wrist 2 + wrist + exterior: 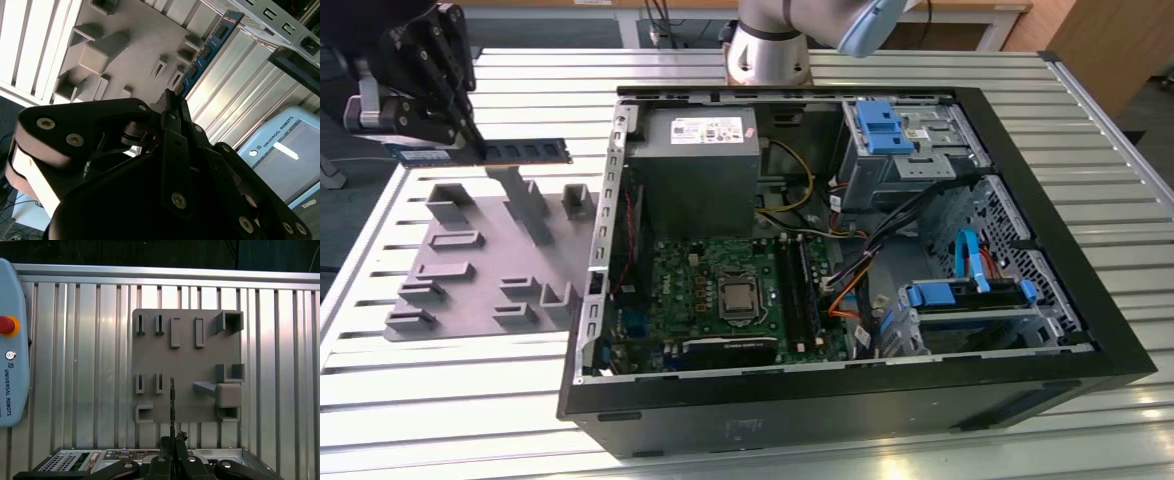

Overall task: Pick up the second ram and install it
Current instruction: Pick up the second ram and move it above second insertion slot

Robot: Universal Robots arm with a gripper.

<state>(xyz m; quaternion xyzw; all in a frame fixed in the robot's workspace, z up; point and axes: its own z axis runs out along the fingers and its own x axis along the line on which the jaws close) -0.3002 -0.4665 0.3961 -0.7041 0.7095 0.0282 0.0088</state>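
Blue second ram (527,151) clamped between black fingers (176,111).

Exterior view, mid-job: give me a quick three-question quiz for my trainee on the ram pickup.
1. True or false: the second ram is seated in the motherboard.
2. The gripper is: A open; B shut on the second ram; C shut on nothing.
3. Fill in: in the exterior view, the grey holder tray lies to the computer case's ____.
Key: 1 false; 2 B; 3 left.
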